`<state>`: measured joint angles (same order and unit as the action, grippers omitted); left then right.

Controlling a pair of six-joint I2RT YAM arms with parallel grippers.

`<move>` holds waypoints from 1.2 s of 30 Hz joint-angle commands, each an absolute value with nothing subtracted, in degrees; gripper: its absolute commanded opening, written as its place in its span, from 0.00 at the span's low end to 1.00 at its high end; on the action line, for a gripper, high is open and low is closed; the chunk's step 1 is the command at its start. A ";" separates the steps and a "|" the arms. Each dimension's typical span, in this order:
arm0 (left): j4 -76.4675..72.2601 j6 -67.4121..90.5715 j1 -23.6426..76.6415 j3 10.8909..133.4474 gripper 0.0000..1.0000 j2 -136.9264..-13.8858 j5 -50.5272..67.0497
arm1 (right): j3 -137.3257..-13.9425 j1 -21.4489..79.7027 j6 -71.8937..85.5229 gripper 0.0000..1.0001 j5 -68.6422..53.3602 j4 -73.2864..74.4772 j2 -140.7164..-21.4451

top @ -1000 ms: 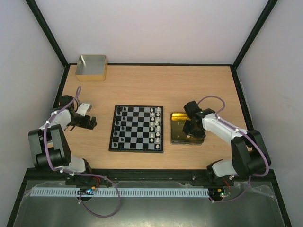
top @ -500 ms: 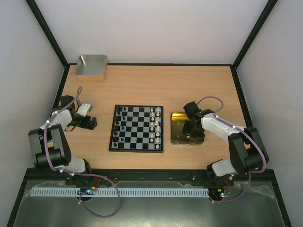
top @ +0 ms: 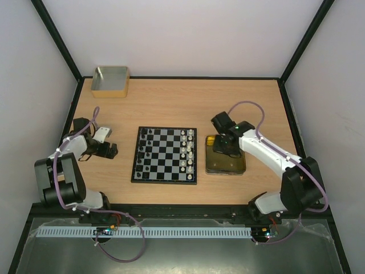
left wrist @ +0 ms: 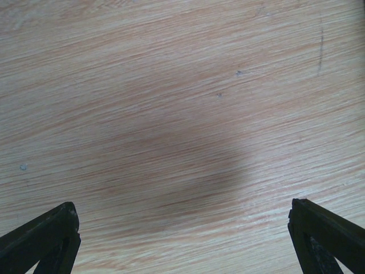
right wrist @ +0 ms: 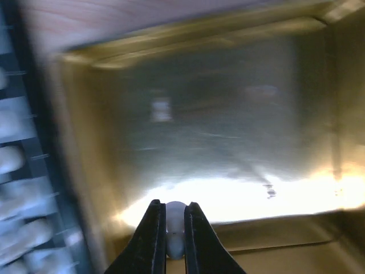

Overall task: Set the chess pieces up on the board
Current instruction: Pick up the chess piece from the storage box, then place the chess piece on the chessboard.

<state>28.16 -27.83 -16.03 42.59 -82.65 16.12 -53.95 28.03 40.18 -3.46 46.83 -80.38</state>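
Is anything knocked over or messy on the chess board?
Nothing looks knocked over or spilled. The chess pieces stand in rows along the left and right sides of the board. The right arm's jaws pinch one white piece over the gold tin.

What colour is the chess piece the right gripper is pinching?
Cream-white. The right wrist view shows the chess piece best, pinched in the right gripper.

Built from glossy white link shells and bulky black joint housings, both left arm (top: 60,180) and right arm (top: 265,151). Strung with a thin purple cable (top: 246,104) looping along each. Tipped, on the left end effector (left wrist: 182,205), with matte black wedge-shaped fingers (left wrist: 45,240).
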 commanded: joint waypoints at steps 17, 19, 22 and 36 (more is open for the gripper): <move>30.15 -26.46 -15.83 41.92 1.00 -74.54 19.51 | -71.27 63.75 55.41 0.04 -1.54 50.17 -94.84; 29.91 -26.61 -15.79 41.49 0.99 -73.96 19.36 | -69.49 63.98 55.95 0.04 -2.86 48.68 -94.60; 29.71 -26.96 -15.77 40.78 0.99 -73.50 19.29 | -68.15 64.15 56.30 0.04 -4.04 47.26 -94.78; 29.19 -26.91 -15.80 40.41 0.99 -73.04 19.60 | -66.96 64.17 55.32 0.06 -5.02 44.76 -99.22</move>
